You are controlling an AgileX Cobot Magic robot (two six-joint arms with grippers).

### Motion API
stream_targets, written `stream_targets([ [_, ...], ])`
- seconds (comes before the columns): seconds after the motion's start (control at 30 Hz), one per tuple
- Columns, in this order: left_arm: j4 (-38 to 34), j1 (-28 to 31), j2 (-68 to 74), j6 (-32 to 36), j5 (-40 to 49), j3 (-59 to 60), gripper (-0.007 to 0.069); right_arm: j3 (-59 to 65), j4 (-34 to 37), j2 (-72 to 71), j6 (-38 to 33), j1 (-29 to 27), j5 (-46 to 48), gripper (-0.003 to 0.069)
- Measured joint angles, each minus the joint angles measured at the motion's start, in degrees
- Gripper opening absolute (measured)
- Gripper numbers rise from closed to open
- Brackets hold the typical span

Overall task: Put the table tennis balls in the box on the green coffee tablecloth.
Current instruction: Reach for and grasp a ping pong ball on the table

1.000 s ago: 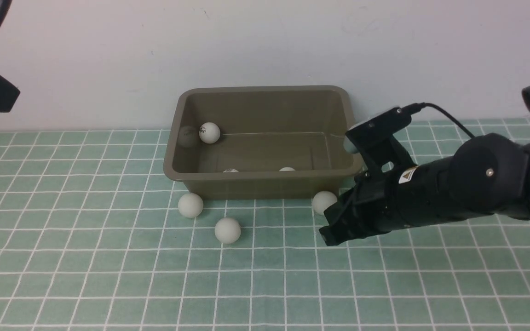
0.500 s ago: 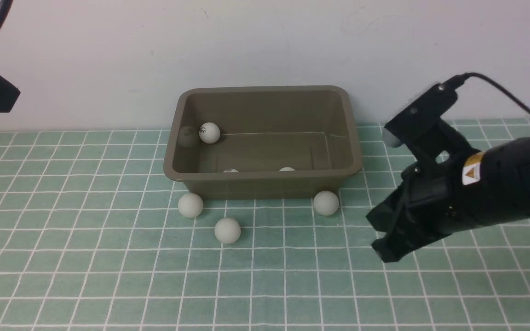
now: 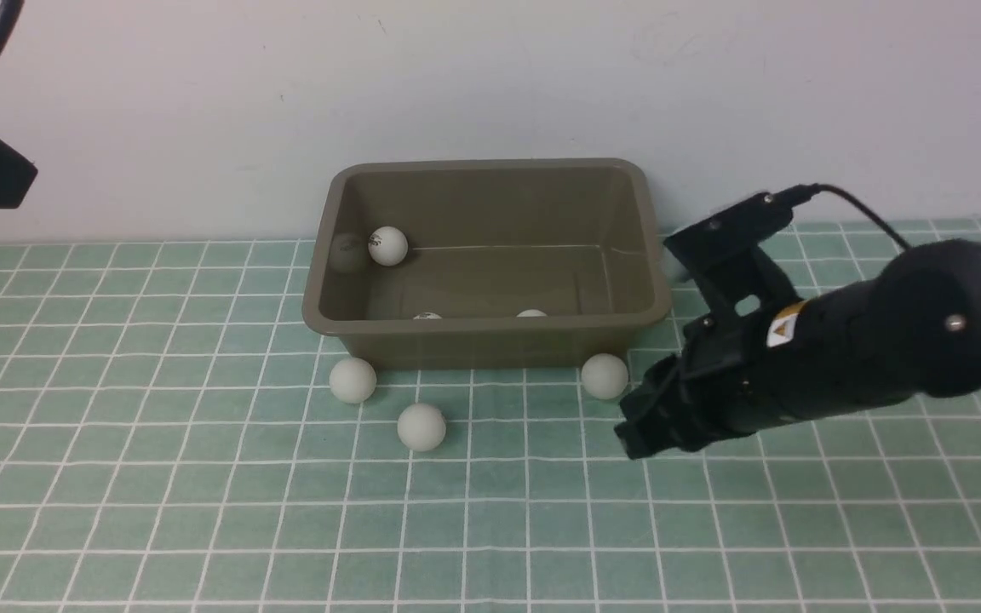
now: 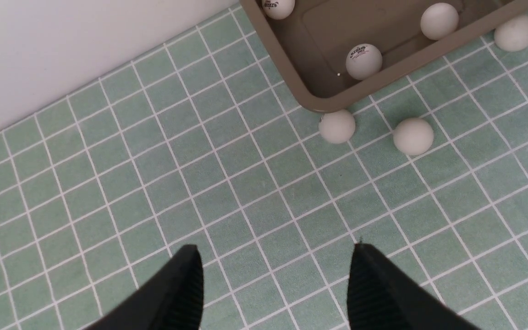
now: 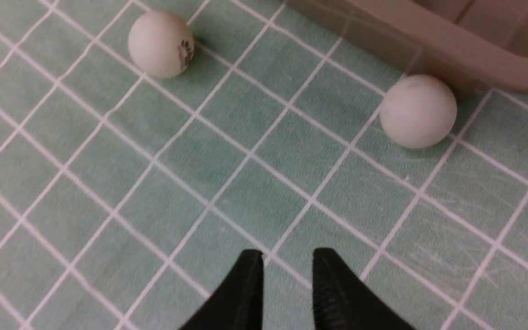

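- Ground: a teal-green tablecloth [image 3: 201, 511] with a grid of thin white lines; a pale wall [image 3: 490, 77] stands behind it.
- At the far edge of the cloth, by the wall, sits a rectangular olive-brown plastic box [image 3: 490, 347], open at the top.
- Three small white table tennis balls lie inside: a logo-printed ball [image 3: 387, 246] in the far left corner, and a second ball [image 3: 427, 316] and a third ball [image 3: 531, 313] just showing over the near rim.
- Three more lie on the cloth along the near wall of the box: a left ball [image 3: 352, 380] by the near-left corner, a middle ball [image 3: 421, 426] a little further out, and a right ball [image 3: 604, 375] by the near-right corner.
- Right gripper [image 5: 287, 263]: low over the cloth, near the right ball but apart from it. Its black fingers [image 5: 245, 284] are parted by a narrow gap, with nothing between them.
- Left gripper [image 4: 275, 266]: raised, well apart from the box. It is released, fingers spread wide and empty, with bare cloth showing between them.
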Motion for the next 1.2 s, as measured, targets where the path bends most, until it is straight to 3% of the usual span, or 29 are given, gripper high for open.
stream_targets([
  [0.1,0.0,0.0,0.0,0.0,0.0,0.0,0.0384,0.0,2.3,2.9,0.0,0.0,-5.3,0.0269],
  [0.13,0.0,0.0,0.0,0.0,0.0,0.0,0.0384,0.0,2.5,3.2,0.0,0.0,-5.6,0.0279],
  [0.23,0.0,0.0,0.0,0.0,0.0,0.0,0.0384,0.0,7.2,7.8,0.0,0.0,-12.3,0.0435],
  [0.33,0.0,0.0,0.0,0.0,0.0,0.0,0.0384,0.0,11.5,10.3,0.0,0.0,-17.5,0.0477],
  [0.77,-0.2,0.0,0.0,0.0,0.0,0.0,0.0384,0.0,15.7,17.9,-0.4,0.0,-28.0,0.0486],
  [1.2,-0.4,0.0,0.0,0.1,0.0,0.0,0.0384,-0.8,16.1,19.0,-0.4,0.0,-31.3,0.0486],
])
